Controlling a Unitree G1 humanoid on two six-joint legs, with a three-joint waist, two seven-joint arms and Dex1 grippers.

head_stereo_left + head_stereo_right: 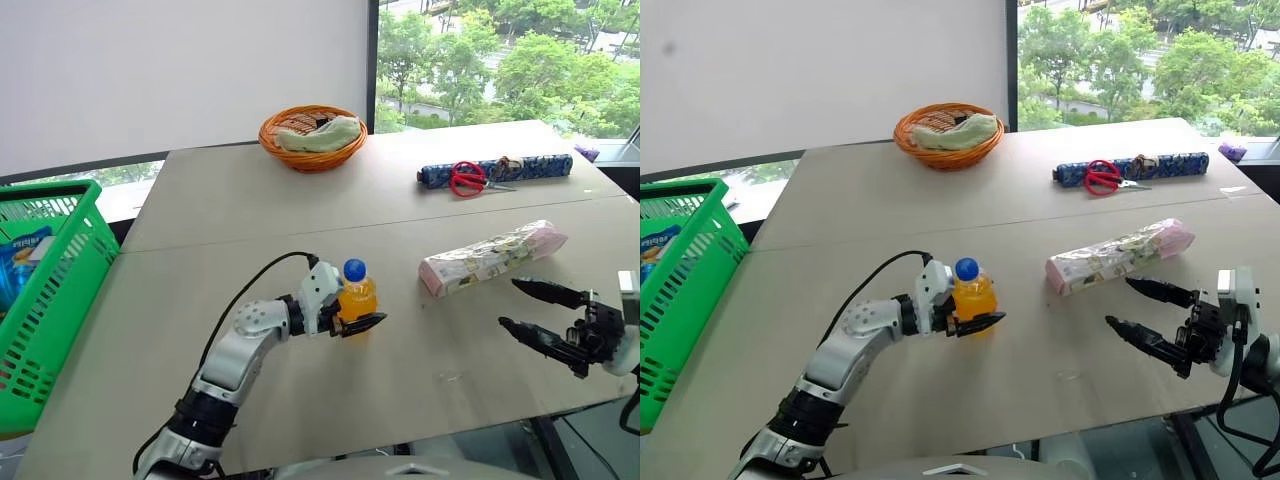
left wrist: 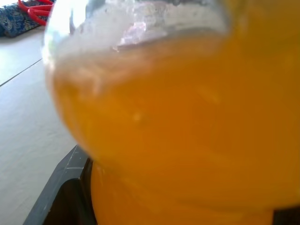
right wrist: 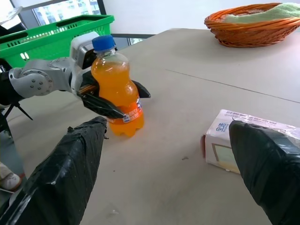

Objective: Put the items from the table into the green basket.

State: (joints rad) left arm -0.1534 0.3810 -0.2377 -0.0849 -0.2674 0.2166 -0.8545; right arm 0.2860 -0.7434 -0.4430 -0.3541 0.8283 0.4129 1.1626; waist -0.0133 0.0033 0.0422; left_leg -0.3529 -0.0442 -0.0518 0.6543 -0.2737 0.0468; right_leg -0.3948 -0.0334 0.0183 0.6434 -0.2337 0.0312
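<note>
A small orange-drink bottle (image 1: pixel 357 293) with a blue cap stands upright near the middle of the table (image 1: pixel 300 200). My left gripper (image 1: pixel 365 306) is shut on the bottle's lower half, one black finger on each side, as the right wrist view also shows (image 3: pixel 115 79). The long pale patterned packet (image 1: pixel 492 256) with a pink end lies to the right. My right gripper (image 1: pixel 508 303) hangs open just in front of the packet, touching nothing. The green basket (image 1: pixel 50 290) stands off the table's left edge with packaged goods inside.
At the back an orange wicker basket (image 1: pixel 311 135) holds a pale green cloth. Red-handled scissors (image 1: pixel 468 178) lie on a dark blue patterned roll (image 1: pixel 510 168) at the back right. The table's front edge runs close under my right gripper.
</note>
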